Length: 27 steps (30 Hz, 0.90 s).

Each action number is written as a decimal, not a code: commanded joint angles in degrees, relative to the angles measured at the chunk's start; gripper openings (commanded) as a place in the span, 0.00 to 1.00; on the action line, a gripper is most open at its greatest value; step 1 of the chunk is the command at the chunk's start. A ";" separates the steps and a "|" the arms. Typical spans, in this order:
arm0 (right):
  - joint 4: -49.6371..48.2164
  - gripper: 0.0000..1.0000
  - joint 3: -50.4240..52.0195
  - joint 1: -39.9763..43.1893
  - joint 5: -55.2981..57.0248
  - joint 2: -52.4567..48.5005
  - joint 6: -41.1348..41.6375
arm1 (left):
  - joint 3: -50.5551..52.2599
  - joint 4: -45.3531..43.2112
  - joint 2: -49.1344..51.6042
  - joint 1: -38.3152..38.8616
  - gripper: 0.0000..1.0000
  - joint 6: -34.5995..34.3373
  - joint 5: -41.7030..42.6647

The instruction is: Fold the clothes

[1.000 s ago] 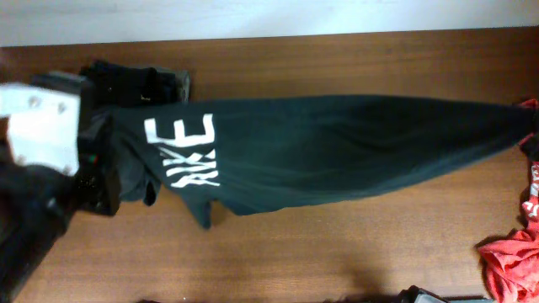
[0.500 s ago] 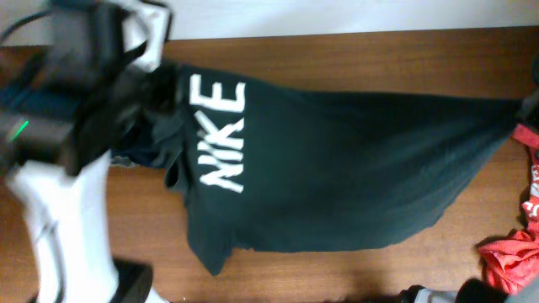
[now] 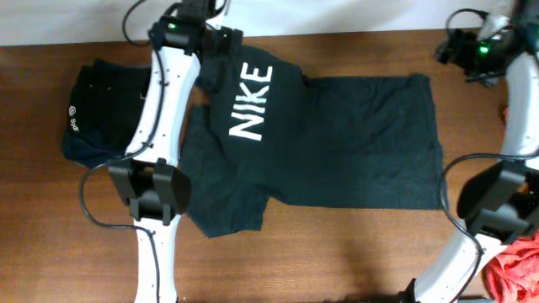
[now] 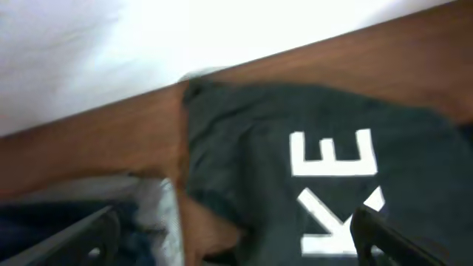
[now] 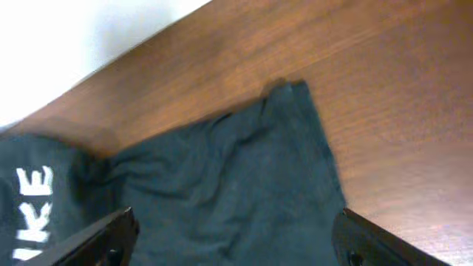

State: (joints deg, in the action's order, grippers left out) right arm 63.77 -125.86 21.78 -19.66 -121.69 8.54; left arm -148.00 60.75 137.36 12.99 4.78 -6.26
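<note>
Black shirt [image 3: 337, 143] lies spread on the counter [image 3: 337, 252], front up, white NIKE lettering toward the left side, one sleeve splayed toward the near edge. The hem runs along the right side, and some wrinkles show across the body.

Left tool [image 4: 233, 235] hangs over the lettered end by the counter's far edge. Its fingers are spread wide with nothing between them.

Right tool [image 5: 236, 238] hangs above the shirt's far hem corner. It is equally wide apart and grips nothing.

Dark pile [image 3: 101, 109] sits just beside the shirt on the left. It looks like black and navy pieces, though I cannot count them.

Red garment [image 3: 518, 278] is bunched at the near right corner, well apart from the shirt.
</note>
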 commanded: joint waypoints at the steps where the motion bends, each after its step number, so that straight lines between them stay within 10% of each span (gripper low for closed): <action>1: 2.82 0.95 -1.20 8.04 -9.99 7.13 -0.81 | -3.58 3.19 -8.70 -2.32 0.99 0.70 -2.16; 15: 24.02 0.86 -0.79 19.04 -9.33 26.53 0.28 | -3.82 35.95 -31.26 -4.26 0.99 -3.96 -2.05; 27: 33.59 0.83 12.22 13.68 -4.02 26.49 -7.10 | 33.97 35.95 -47.69 -7.98 0.99 -5.86 3.96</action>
State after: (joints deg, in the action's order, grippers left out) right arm 96.49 -115.20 35.83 -22.74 -98.98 6.22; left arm -123.35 96.03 100.73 6.02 0.97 -3.38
